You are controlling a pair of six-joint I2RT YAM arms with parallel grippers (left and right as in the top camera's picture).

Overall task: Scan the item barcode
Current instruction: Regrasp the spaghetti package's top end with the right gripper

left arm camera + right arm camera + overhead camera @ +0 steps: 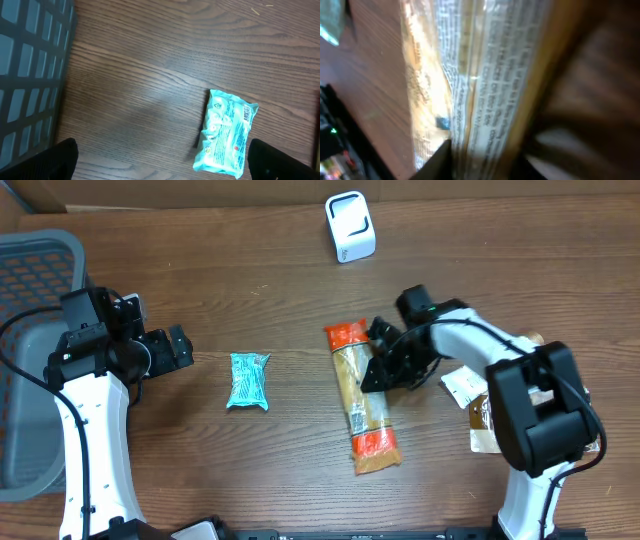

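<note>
Pickup is the step in hand, in our judgement: the right hand (380, 368) sits at the right edge of the long packet (362, 420), which lies flat at the middle of the desk (280, 290). The close view is blurred, so we cannot tell whether that hand is clenched on it. The left hand (172, 348) is released and empty. The next move calls for a firm hold, a lift, and the barcode turned toward the white box (350, 227), likely the scanner. The packet is clear film with pale contents, orange ends and a printed seam.
</note>
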